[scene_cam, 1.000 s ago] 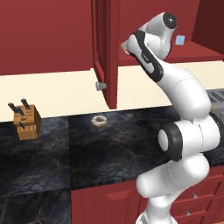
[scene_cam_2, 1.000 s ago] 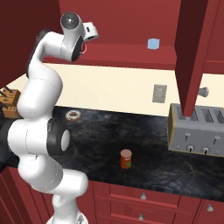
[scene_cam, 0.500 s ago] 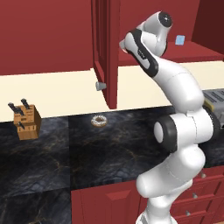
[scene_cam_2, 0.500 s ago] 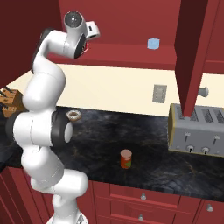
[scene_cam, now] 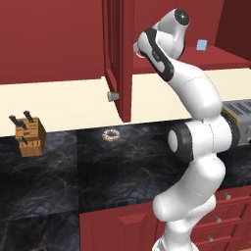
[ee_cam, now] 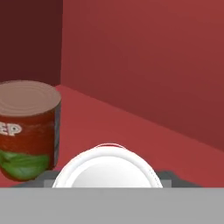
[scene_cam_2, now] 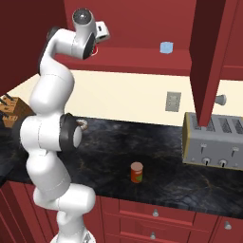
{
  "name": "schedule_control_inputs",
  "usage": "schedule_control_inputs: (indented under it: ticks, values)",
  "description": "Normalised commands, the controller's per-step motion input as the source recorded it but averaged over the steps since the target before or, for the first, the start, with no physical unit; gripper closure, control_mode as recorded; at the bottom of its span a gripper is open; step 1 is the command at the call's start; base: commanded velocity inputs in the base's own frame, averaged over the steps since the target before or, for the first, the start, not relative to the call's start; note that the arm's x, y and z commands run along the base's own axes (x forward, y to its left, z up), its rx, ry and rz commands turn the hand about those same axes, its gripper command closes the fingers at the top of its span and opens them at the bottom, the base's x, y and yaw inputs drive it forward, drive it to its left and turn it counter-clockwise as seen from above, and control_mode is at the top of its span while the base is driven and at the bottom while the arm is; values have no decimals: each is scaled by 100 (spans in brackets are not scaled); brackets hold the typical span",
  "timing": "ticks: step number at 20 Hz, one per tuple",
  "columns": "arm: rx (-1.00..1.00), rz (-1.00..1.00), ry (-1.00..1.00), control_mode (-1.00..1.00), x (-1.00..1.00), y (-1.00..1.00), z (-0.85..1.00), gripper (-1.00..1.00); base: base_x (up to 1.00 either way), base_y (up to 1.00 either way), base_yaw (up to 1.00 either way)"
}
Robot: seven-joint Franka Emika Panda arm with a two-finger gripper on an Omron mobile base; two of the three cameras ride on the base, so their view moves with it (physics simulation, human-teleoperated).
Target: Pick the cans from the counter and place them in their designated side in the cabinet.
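Red cabinet (scene_cam_2: pixel 142 64) walls close round me. My fingers' spread I cannot tell. My gripper (scene_cam_2: pixel 97 47) sits inside the cabinet, a can (ee_cam: pixel 27 129) upright just beside it. I'd back straight out without clipping it. The second can (scene_cam_2: pixel 136 172) stands on the counter (scene_cam_2: pixel 109 156) below the cabinet.

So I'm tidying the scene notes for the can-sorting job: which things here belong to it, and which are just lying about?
Part of the job:
- can on the cabinet shelf
- can on the counter
- counter
- cabinet, door open
- gripper, up at the shelf

Just lying about:
- toaster
- knife block
- doughnut
- light-blue box
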Motion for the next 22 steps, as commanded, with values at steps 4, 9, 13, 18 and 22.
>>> schedule_control_inputs:
  ticks: [4,9,13,18,22]
  values:
    - [0,0,1,-100,15,0,0,-100,0,0,0]
    - [0,0,0,-100,24,2,0,-100,0,0,0]
    - [0,0,-1,-100,43,2,0,-100,0,0,0]
    - [0,5,-10,-100,3,-1,2,-100,0,0,0]
    - [1,10,-20,-100,-28,-10,1,-100,0,0,0]
